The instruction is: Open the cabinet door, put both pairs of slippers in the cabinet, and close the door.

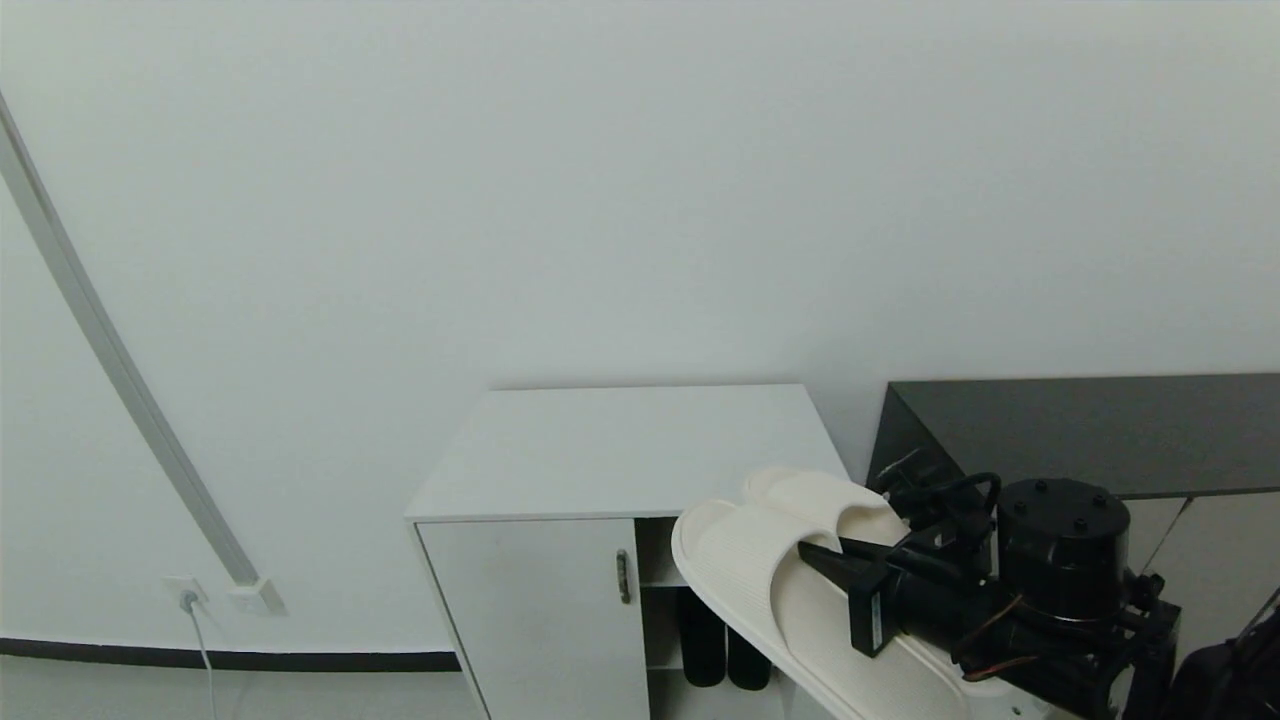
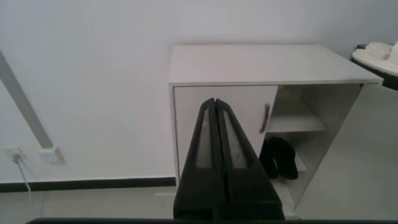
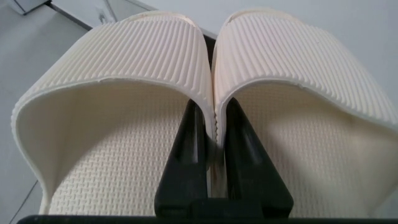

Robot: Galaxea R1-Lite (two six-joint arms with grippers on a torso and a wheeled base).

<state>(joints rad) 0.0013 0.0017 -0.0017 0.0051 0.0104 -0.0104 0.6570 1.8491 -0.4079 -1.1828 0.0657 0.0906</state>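
A white cabinet (image 1: 610, 450) stands against the wall with its right door swung open (image 2: 354, 155); its left door (image 1: 540, 610) is closed. A black pair of slippers (image 1: 720, 650) stands on the lower shelf inside (image 2: 280, 158). My right gripper (image 1: 815, 558) is shut on a pair of cream ribbed slippers (image 1: 790, 560), pinching their inner edges together (image 3: 214, 118), held in the air at the cabinet's open right side. My left gripper (image 2: 215, 102) is shut and empty, held out in front of the cabinet's closed left door.
A dark grey table (image 1: 1090, 430) stands right of the cabinet. A wall socket with a white cable (image 1: 188, 600) and a slanted grey conduit (image 1: 110, 360) are on the wall to the left. Bare floor lies before the cabinet.
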